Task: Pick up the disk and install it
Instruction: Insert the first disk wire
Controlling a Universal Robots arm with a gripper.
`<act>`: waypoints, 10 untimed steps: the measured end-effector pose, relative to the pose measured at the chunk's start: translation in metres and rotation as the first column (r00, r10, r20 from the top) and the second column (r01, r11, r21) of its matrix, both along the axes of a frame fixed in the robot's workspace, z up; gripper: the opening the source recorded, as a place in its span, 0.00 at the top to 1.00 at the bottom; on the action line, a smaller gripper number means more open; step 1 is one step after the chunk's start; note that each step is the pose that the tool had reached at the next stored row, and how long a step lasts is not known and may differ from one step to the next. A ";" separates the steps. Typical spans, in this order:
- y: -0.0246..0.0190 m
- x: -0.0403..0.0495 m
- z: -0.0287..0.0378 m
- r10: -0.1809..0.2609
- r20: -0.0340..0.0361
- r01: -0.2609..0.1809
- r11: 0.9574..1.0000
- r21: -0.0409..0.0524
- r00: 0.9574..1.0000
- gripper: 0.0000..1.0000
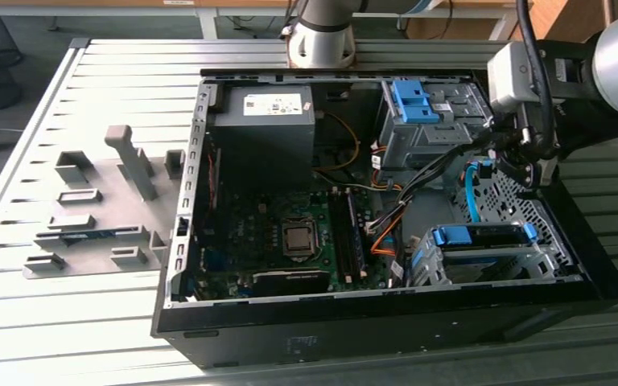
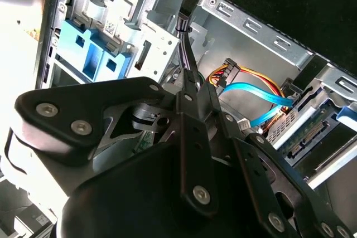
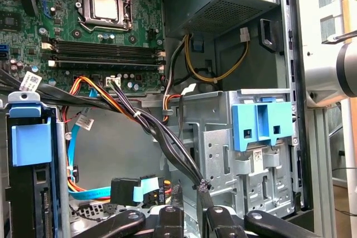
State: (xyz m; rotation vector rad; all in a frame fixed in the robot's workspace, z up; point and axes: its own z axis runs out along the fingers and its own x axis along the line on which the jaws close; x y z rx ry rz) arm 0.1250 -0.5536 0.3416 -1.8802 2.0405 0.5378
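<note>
The disk (image 1: 483,256) lies in the metal drive cage at the near corner of the open computer case (image 1: 395,310), on the exterior view's right, its blue handle (image 1: 484,235) on top. In the first wrist view the disk (image 3: 30,137) stands in its cage with the blue handle toward me. The second wrist view catches the disk's connector edge (image 2: 312,132). My gripper (image 1: 524,165) hangs above the case's side wall, between the two drive cages, a short way up and apart from the disk. A black cable bundle is in it.
A second drive cage with a blue bracket (image 1: 414,100) stands further back. Black cable bundles (image 3: 167,143) and a blue data cable (image 1: 470,193) cross the gap below the gripper. The power supply (image 1: 264,121) and motherboard (image 1: 287,233) fill the case. Grey fixtures (image 1: 105,201) sit on the slatted table.
</note>
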 end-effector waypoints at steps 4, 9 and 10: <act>0.0000 0.0000 0.0001 0.000 0.000 0.000 1.000 0.000 1.000 0.76; 0.0001 0.0000 0.0003 0.000 0.000 0.000 1.000 -0.002 1.000 0.76; 0.0000 0.0000 0.0004 0.000 0.000 0.000 1.000 -0.009 1.000 0.76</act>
